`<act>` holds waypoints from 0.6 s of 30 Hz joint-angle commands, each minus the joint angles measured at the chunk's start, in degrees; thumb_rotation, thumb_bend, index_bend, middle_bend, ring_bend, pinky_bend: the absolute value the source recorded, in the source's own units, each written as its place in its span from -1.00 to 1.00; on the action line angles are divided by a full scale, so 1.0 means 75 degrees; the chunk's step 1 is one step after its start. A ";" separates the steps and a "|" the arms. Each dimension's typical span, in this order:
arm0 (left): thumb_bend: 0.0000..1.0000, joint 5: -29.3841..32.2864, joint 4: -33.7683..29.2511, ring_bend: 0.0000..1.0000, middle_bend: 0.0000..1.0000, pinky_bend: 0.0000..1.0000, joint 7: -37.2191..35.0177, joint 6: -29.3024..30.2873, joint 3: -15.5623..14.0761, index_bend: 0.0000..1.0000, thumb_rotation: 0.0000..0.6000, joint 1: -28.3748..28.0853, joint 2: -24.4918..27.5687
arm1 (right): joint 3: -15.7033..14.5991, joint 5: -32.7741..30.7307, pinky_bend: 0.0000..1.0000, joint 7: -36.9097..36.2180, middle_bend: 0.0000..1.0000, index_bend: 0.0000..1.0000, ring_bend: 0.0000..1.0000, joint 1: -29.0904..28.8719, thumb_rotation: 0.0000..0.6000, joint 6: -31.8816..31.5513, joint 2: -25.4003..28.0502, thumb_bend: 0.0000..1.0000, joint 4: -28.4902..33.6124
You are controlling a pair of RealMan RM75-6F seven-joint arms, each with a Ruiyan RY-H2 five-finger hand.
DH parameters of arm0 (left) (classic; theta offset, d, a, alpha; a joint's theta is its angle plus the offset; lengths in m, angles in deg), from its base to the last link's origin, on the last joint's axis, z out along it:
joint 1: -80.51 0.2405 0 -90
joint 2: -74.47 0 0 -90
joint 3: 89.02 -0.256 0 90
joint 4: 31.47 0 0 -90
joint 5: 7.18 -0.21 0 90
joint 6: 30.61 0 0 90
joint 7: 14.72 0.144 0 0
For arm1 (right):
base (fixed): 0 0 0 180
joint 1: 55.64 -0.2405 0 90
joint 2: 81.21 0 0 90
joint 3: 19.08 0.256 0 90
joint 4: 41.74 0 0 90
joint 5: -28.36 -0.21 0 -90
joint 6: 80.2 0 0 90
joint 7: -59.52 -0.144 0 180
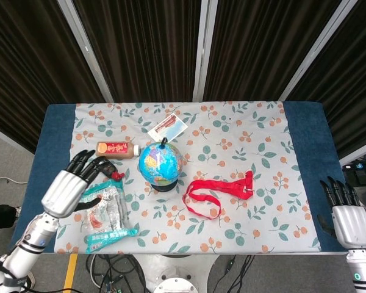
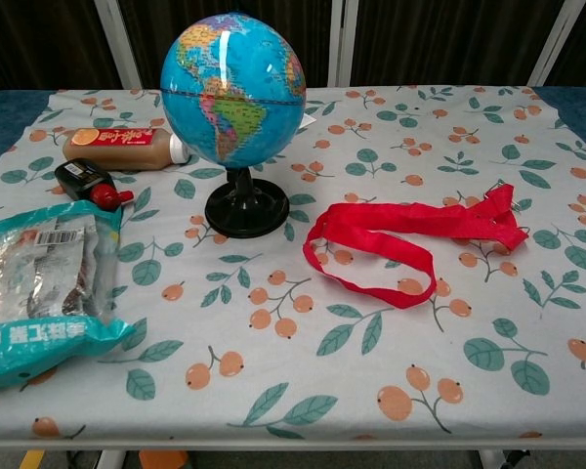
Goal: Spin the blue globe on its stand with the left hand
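Spin not started. Left hand point(image 1: 70, 186) empty, fingers spread, above the snack bag point(image 1: 104, 217), well left of the blue globe point(image 1: 160, 163), which stands upright mid-desk point(image 1: 305, 140). Right hand point(image 1: 348, 217) idle, open, at desk edge. Left: reach, touch, spin.

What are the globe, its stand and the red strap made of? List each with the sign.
Globe: likely glossy plastic, with light glare across the printed map.
Stand: black, smooth, probably moulded plastic, with faint sheen on the base.
Red strap: matte fabric ribbon, lying flat, folded and limp.
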 commanded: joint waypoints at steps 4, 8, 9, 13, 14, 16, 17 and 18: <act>-0.77 -0.0123 0.0011 -1.00 -0.77 -0.83 0.0202 -0.0649 0.0184 -0.71 1.00 -0.0694 -0.0637 | 0.0000 -0.0016 -1.00 -0.0021 -1.00 -1.00 -1.00 -0.0006 1.00 0.0023 0.0001 -0.49 -0.0032; -0.77 -0.0167 0.0077 -1.00 -0.77 -0.83 0.0240 -0.0796 0.0311 -0.71 1.00 -0.1016 -0.0976 | 0.0007 -0.0059 -1.00 -0.0047 -1.00 -1.00 -1.00 -0.0014 1.00 0.0063 -0.0003 -0.49 -0.0096; -0.77 -0.0202 0.0078 -1.00 -0.77 -0.83 0.0242 -0.0829 0.0350 -0.71 1.00 -0.1122 -0.1103 | 0.0002 -0.0066 -1.00 -0.0040 -1.00 -1.00 -1.00 -0.0021 1.00 0.0088 -0.0005 -0.49 -0.0116; -0.77 -0.0258 0.0237 -1.00 -0.77 -0.83 0.0320 -0.1069 0.0438 -0.71 1.00 -0.1494 -0.1482 | -0.0006 -0.0046 -1.00 -0.0080 -1.00 -1.00 -1.00 -0.0016 1.00 0.0073 -0.0007 -0.49 -0.0135; -0.77 -0.0227 0.0291 -1.00 -0.77 -0.83 0.0346 -0.1140 0.0456 -0.71 1.00 -0.1571 -0.1555 | -0.0005 -0.0045 -1.00 -0.0099 -1.00 -1.00 -1.00 -0.0011 1.00 0.0064 -0.0004 -0.49 -0.0140; -0.77 -0.0114 0.0416 -1.00 -0.77 -0.83 0.0379 -0.1271 0.0502 -0.71 1.00 -0.1714 -0.1701 | 0.0004 -0.0047 -1.00 -0.0141 -1.00 -1.00 -1.00 -0.0007 1.00 0.0049 0.0007 -0.49 -0.0159; -0.77 -0.0066 0.0471 -1.00 -0.77 -0.83 0.0394 -0.1307 0.0517 -0.71 1.00 -0.1760 -0.1751 | 0.0009 -0.0054 -1.00 -0.0155 -1.00 -1.00 -1.00 -0.0006 1.00 0.0046 0.0009 -0.49 -0.0167; -0.77 -0.0018 0.0527 -1.00 -0.77 -0.83 0.0414 -0.1330 0.0529 -0.71 1.00 -0.1795 -0.1792 | 0.0013 -0.0061 -1.00 -0.0169 -1.00 -1.00 -1.00 -0.0006 1.00 0.0046 0.0014 -0.49 -0.0176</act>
